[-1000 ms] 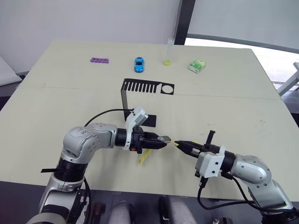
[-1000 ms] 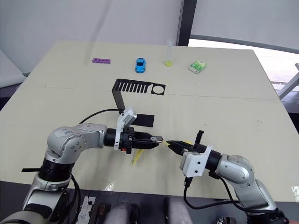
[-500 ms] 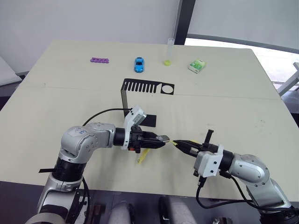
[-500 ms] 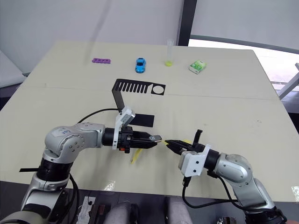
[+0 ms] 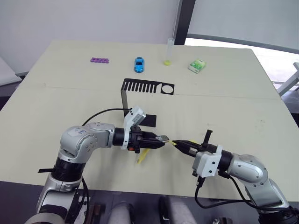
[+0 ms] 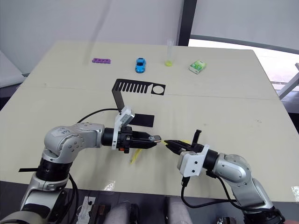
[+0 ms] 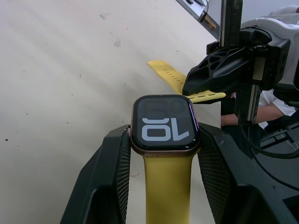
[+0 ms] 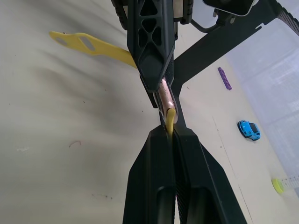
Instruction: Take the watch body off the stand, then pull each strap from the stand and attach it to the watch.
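Left wrist view: the rounded-square black watch body (image 7: 164,122), 1 yellow strap (image 7: 167,186) already attached, is clamped between the left gripper (image 5: 161,141) fingers above the beige table (image 5: 224,112). The right gripper (image 5: 180,144), closed on a second yellow strap (image 8: 170,117), meets the case edge. The black sheet-metal stand (image 5: 140,91) sits behind.
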Motion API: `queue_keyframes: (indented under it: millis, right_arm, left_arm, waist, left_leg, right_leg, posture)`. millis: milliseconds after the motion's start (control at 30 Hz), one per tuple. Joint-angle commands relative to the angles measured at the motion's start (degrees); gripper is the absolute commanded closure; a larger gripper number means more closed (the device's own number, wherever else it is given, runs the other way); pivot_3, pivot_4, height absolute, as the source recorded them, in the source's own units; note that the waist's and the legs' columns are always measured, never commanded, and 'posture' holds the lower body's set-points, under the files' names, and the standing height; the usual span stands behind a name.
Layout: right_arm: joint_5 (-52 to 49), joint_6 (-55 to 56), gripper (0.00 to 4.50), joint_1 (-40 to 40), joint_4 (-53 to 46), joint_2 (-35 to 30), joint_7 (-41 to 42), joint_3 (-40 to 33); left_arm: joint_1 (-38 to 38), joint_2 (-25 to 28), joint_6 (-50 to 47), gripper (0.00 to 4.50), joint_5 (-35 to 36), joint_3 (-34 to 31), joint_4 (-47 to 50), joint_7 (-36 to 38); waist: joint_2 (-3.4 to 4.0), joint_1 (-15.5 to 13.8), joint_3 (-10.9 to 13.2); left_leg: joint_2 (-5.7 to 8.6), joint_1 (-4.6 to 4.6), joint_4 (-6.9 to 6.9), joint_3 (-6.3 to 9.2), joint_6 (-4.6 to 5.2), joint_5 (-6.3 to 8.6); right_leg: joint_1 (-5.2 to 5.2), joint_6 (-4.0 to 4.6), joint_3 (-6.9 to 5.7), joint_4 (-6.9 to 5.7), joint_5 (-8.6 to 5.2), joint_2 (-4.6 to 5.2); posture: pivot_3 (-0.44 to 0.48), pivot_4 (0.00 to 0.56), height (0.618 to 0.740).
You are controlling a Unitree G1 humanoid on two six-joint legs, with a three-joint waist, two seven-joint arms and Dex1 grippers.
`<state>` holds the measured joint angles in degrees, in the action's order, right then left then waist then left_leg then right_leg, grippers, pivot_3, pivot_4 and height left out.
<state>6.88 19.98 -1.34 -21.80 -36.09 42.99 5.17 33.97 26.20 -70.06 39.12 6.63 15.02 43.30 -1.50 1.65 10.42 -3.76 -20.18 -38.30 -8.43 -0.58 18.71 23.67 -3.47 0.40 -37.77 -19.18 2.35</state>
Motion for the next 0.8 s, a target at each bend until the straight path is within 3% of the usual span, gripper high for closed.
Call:
queue_keyframes:
  millis: [33,800]
  right_arm:
    - [-0.5,1.9,4.50,-1.3,-1.4,1.0,-1.1,1.7]
    - [2.3,1.1,4.50,-3.6,-1.4,2.3,-2.0,1.6]
  left_arm:
    - [0.3,-1.2,0.1,2.91,2.5,1.0,2.6,1.0]
    - [0.3,-1.5,0.4,2.91,1.3,3.0,2.9,-0.2]
  waist:
    - [0.00,0.0,0.0]
    - [0.00,0.0,0.0]
  left_leg:
    - [0.00,0.00,0.00,0.00,0.00,0.00]
    - [0.00,0.00,0.00,0.00,0.00,0.00]
  right_leg:
    - [0.00,0.00,0.00,0.00,0.00,0.00]
    - [0.00,0.00,-0.01,-0.01,0.00,0.00]
  posture:
    - [0.000,0.150,0.740]
    - [0.000,0.150,0.740]
